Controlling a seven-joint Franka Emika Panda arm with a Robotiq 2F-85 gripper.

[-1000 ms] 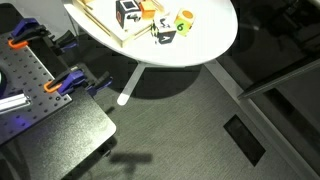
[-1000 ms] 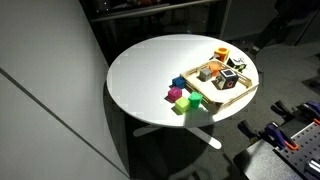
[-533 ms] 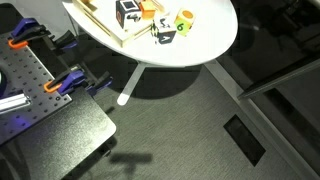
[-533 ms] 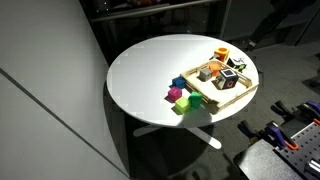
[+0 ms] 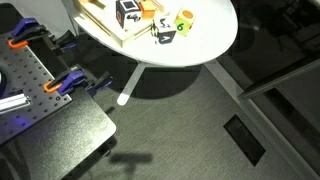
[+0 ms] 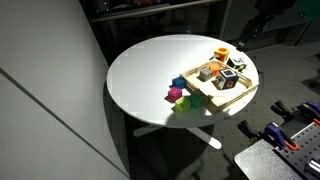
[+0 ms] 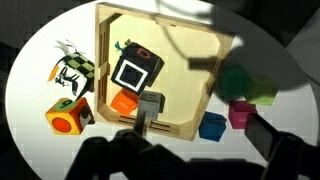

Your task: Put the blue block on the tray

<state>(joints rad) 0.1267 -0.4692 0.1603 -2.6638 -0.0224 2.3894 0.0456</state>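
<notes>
Just outside the tray (image 7: 190, 80) rim, blue block (image 7: 211, 126) lies ahead of the gripper (image 7: 190, 158), fingers spread wide, empty.

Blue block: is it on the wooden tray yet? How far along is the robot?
Nothing done yet: the small blue block sits on the round white table, just outside the rim of the light-wood tray. The gripper hovers above, open and empty. Grasping, lifting and placing remain.

Round white table (image 6: 150, 70) w/ tray (image 7: 101, 70); blue block (image 7: 211, 126), pink block (image 7: 241, 113), green block (image 7: 240, 82) beside.
</notes>
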